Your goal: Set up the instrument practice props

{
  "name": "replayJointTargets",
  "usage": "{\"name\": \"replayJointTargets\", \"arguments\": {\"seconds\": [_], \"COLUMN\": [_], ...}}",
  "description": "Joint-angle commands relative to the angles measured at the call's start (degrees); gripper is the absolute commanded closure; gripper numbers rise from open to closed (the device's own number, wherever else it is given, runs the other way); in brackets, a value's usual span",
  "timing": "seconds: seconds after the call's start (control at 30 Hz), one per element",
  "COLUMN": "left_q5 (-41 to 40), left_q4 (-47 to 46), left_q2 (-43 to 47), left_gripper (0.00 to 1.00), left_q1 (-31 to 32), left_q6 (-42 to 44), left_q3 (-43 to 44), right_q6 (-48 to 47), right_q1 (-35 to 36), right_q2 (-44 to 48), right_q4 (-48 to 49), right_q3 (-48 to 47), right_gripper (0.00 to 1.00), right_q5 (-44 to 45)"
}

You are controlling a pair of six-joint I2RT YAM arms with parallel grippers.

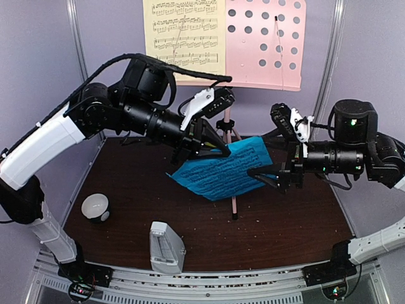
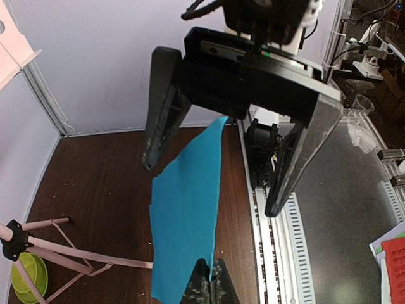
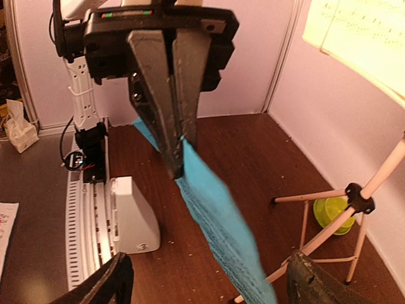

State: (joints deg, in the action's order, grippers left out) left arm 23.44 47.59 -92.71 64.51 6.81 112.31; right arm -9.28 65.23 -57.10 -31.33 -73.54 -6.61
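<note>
Left gripper (image 1: 214, 151) is clamped shut on the blue page (image 1: 224, 170), holding it in the air. Right gripper (image 1: 261, 177) stands wide open, jaws either side of it.

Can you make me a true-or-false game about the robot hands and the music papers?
1. The yellow sheet sits on the pink music stand. True.
2. The left gripper has open fingers. False: they are shut on the blue sheet.
3. The right gripper pinches the blue sheet. False: its fingers stand open, one either side of the sheet.
4. The metronome stands on the table. True.
5. The blue sheet lies flat on the table. False: the left gripper holds it up.
</note>
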Motion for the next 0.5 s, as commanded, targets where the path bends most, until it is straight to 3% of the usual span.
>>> {"name": "replayJointTargets", "arguments": {"seconds": [0.0, 0.23, 0.3, 0.4, 0.47], "left_q5": [4.6, 6.0, 5.8, 5.0, 4.7], "left_q4": [-4.5, -6.1, -6.1, -7.6, -9.8], "left_q2": [0.3, 0.0, 0.8, 3.5, 6.6], "left_gripper": [1.0, 1.0, 1.0, 0.93, 0.79], "left_q1": [0.4, 1.5, 1.5, 1.5, 1.5], "left_q6": [-3.0, -6.0, -7.0, -8.4, -9.5], "left_q3": [2.3, 2.6, 1.9, -1.2, -4.4], "right_q6": [-0.4, 5.3, 7.6, 10.0, 11.4], "right_q1": [4.2, 6.4, 6.4, 6.3, 6.4], "right_q2": [-0.5, -0.1, 1.7, 4.8, 6.6], "right_q4": [-6.0, -6.2, -4.5, -3.7, -3.9], "right_q3": [-2.0, -2.7, -2.0, -1.5, -1.7], "right_gripper": [0.22, 0.77, 0.98, 1.0, 1.0], "right_q5": [0.4, -1.7, -2.2, -2.5, -3.0]}}
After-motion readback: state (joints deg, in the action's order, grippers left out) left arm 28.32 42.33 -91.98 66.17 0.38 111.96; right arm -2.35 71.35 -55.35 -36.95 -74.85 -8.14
